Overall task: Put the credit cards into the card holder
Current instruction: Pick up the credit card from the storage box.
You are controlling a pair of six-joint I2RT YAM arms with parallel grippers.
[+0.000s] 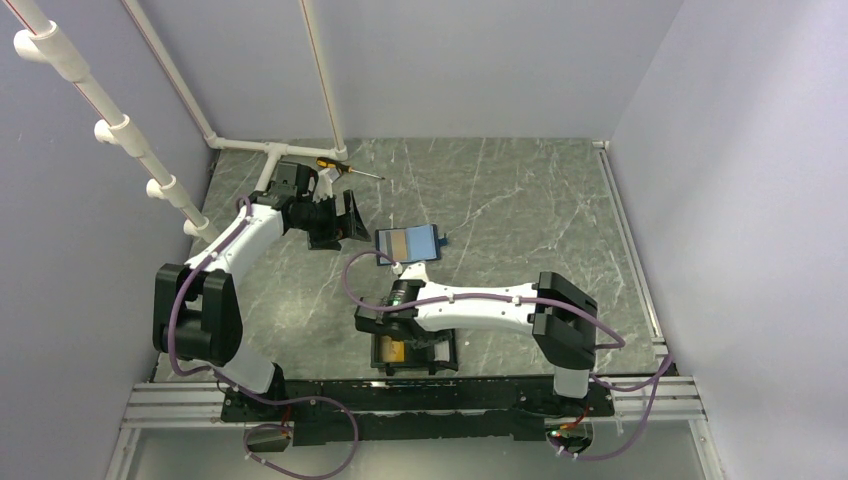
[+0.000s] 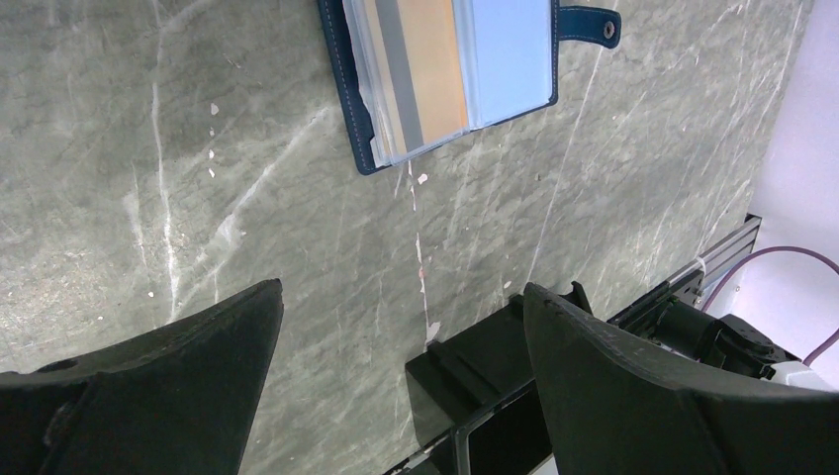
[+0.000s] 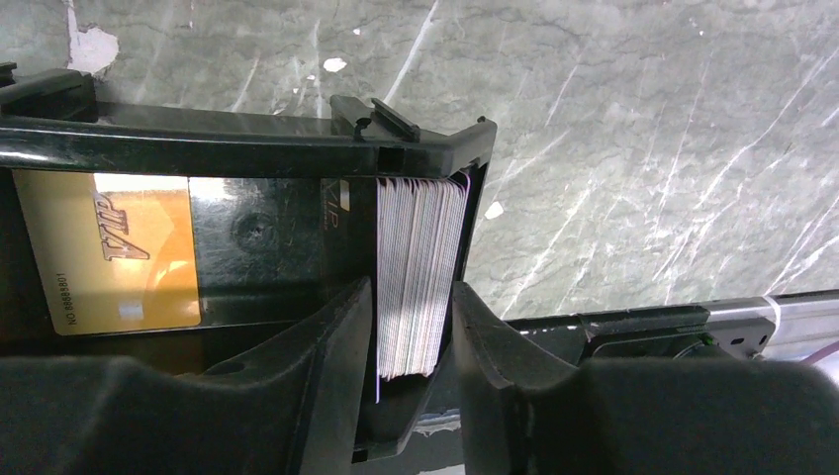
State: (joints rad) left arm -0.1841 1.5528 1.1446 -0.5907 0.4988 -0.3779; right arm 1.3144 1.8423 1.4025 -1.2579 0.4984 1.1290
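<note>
The black card holder sits near the table's front edge and also shows in the top view. One gold credit card lies flat inside it. A row of white-edged cards stands on edge along the holder's right wall. My right gripper is partly open above those cards, gripping nothing yet. My left gripper is open and empty above bare table, short of the open dark blue wallet. The wallet holds an orange card in a clear sleeve. A corner of the holder shows by my left gripper's right finger.
A yellow-handled screwdriver lies at the back left. White pipes run along the back left corner. An aluminium rail borders the front edge, just in front of the holder. Grey walls close in the table.
</note>
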